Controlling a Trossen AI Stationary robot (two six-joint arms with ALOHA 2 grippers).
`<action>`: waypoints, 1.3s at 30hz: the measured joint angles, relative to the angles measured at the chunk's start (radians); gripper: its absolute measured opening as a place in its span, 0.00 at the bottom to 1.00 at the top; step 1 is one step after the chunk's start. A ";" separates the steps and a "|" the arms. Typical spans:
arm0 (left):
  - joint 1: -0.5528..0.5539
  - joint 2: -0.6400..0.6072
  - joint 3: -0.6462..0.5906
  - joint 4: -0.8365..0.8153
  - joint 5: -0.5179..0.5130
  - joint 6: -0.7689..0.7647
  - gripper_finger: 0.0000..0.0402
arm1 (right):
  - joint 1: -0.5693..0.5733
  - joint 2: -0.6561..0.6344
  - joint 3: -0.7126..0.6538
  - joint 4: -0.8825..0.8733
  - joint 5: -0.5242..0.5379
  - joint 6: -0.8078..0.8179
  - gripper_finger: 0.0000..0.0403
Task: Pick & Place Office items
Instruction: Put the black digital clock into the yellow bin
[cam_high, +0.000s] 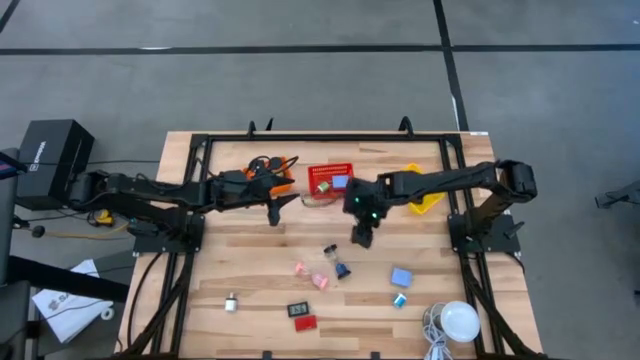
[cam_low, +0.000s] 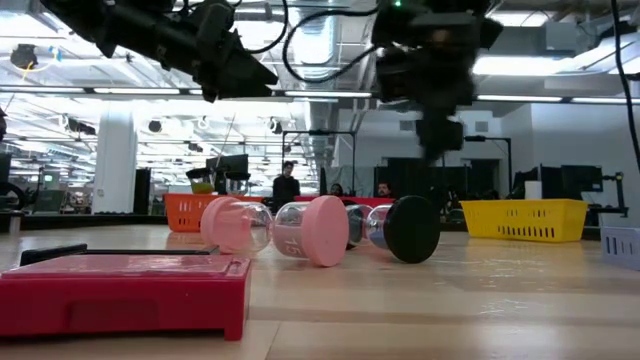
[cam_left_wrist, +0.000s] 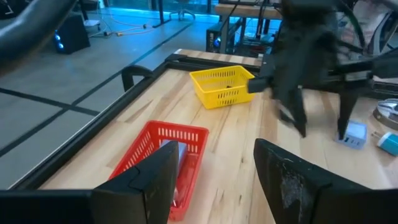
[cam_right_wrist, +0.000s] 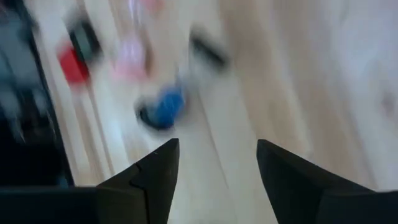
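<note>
Small office items lie loose on the near half of the wooden table: pink pieces (cam_high: 310, 275), a clear cylinder with a dark cap (cam_high: 330, 250), a blue and dark piece (cam_high: 342, 270), a light blue block (cam_high: 401, 276), a black piece (cam_high: 298, 309) and a flat red rectangle (cam_high: 305, 323). My left gripper (cam_high: 278, 212) hovers open beside the orange basket (cam_high: 270, 170), nothing between its fingers (cam_left_wrist: 214, 186). My right gripper (cam_high: 362, 238) hangs open above the table, pointing down, just beyond the items, and is empty (cam_right_wrist: 217, 180).
A red basket (cam_high: 330, 180) stands between the two grippers at the far middle. A yellow basket (cam_high: 425, 200) lies partly under the right arm. A white dome with a cable (cam_high: 460, 320) sits at the near right corner. A black frame (cam_high: 200, 150) borders the table.
</note>
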 joint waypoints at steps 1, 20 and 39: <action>0.000 0.000 0.000 0.000 0.000 0.000 0.51 | 0.012 0.001 0.000 -0.036 0.000 -0.029 0.50; -0.014 0.001 0.000 0.021 0.124 -0.045 0.51 | 0.268 -0.043 0.002 -0.164 0.148 -0.070 0.48; -0.613 0.368 0.110 0.151 -0.161 -0.163 0.51 | 0.296 -0.181 0.002 0.071 0.324 -0.374 0.52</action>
